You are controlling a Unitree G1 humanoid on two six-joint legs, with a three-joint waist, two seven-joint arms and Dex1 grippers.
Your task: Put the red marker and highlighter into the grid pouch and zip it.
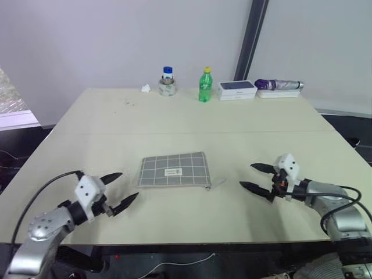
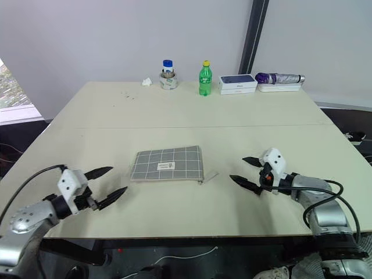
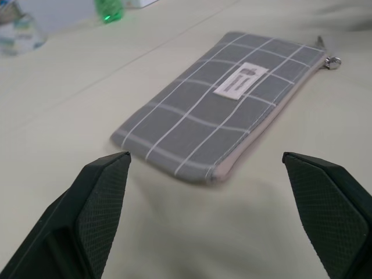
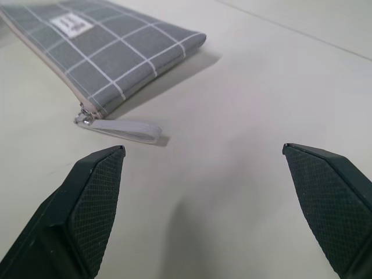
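- I see the grid pouch (image 1: pixel 173 170) lying flat near the middle of the table (image 1: pixel 192 119), label patch up, its long axis running left to right across my view.
- The zipper runs along the pouch's near long edge, and the pull cord (image 4: pixel 123 129) trails off its right-hand end onto the bare tabletop.
- My left gripper (image 1: pixel 122 190) hovers off the pouch's left end, near it but not touching, fingers spread wide with nothing between them.
- My right gripper (image 1: pixel 256 177) sits off the right end, a little further out, fingers equally wide apart and empty; the wrist view puts the cord just ahead of its tips.
- Both grippers point inward toward the pouch, one from each short end, so the pouch lies between them along its own length.
- I judge the right gripper the better placed for anything to do with the zipper, since the pull sits at its end; the left one suits pinning the far end down.
- I can't find the red marker or the highlighter anywhere on the table; the pouch looks closed along the edge I can see, so they may be inside, though I can't confirm that.
- If so, little or nothing is left to do.
- A green bottle (image 1: pixel 205 85), a jar (image 1: pixel 167 81), a box (image 1: pixel 237 89) and a folded umbrella (image 1: pixel 279 85) stand well apart at the far edge.
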